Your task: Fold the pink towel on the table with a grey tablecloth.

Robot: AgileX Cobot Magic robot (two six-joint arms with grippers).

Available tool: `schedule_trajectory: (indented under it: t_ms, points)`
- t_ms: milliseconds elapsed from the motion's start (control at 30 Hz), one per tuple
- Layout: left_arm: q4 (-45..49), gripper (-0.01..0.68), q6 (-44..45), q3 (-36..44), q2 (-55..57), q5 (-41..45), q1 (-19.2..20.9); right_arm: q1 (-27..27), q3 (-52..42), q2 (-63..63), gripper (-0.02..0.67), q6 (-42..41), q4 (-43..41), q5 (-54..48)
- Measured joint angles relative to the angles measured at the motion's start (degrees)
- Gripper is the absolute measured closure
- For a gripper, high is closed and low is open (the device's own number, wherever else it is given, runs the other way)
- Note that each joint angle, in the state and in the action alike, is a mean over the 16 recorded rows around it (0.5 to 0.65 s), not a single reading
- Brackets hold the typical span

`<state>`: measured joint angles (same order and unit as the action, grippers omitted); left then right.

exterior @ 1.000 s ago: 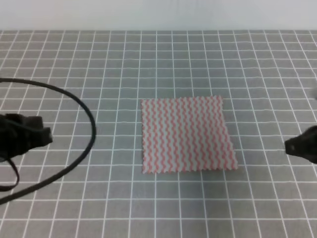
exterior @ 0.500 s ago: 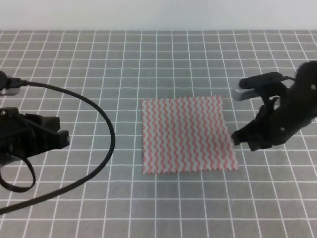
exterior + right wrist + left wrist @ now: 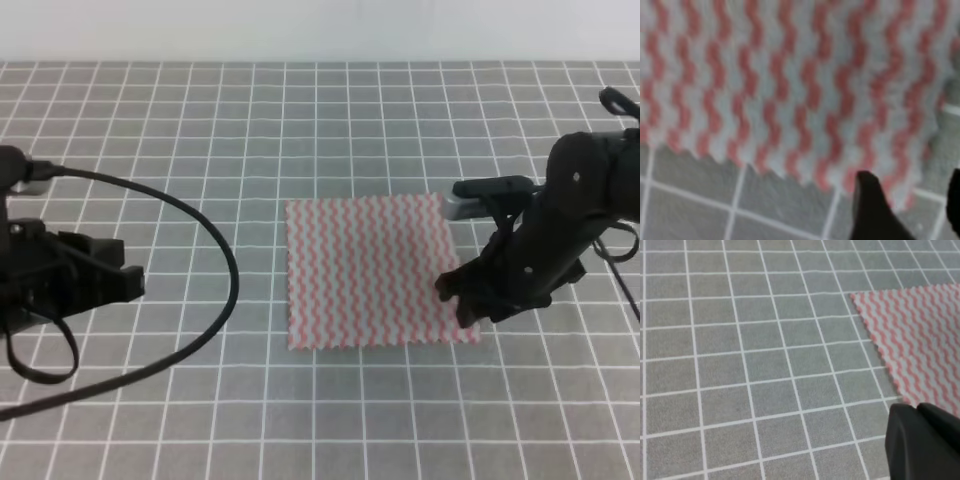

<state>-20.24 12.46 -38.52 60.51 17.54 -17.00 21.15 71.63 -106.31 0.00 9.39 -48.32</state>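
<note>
The pink towel (image 3: 372, 270) lies flat and unfolded in the middle of the table with a grey tablecloth (image 3: 300, 120). My right gripper (image 3: 462, 302) is low over the towel's near right corner. In the right wrist view it (image 3: 910, 210) is open, its dark fingertips (image 3: 869, 207) standing either side of the towel's (image 3: 790, 85) pinked corner. My left gripper (image 3: 135, 283) hovers well left of the towel, empty. In the left wrist view its jaws (image 3: 918, 412) are together, and the towel's corner (image 3: 917, 335) lies ahead on the right.
A black cable (image 3: 215, 250) loops from the left arm across the cloth between my left gripper and the towel. The white wall runs along the table's far edge (image 3: 320, 62).
My right arm has come in from the right edge and lowered onto the towel's near right corner. My left gripper moved slightly right, its cable loop swinging with it. The towel has not moved.
</note>
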Motion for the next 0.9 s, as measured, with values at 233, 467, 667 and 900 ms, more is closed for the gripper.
schedule_trajectory:
  t_ms: [233, 467, 667, 900]
  points:
    - [0.0, 0.673, -0.01, -0.03, 1.95, -0.23, 0.01, 0.01, 0.04, -2.14, 0.337, 0.0, 2.66, 1.98]
    - [0.0, 0.673, 0.03, -0.03, 2.9, -0.43, 0.01, -0.06, 0.09, -3.43, 0.367, 0.0, 3.3, 2.64]
    - [0.01, 0.673, 0.11, -0.01, 3.05, -0.52, 0.01, -0.15, 0.31, -3.85, 0.462, 0.0, 3.71, 2.54]
    - [0.05, 0.67, 3.31, -0.03, 3.26, -0.01, 0.01, -0.17, 2.65, -3.94, 0.59, -0.26, 4.01, 0.55]
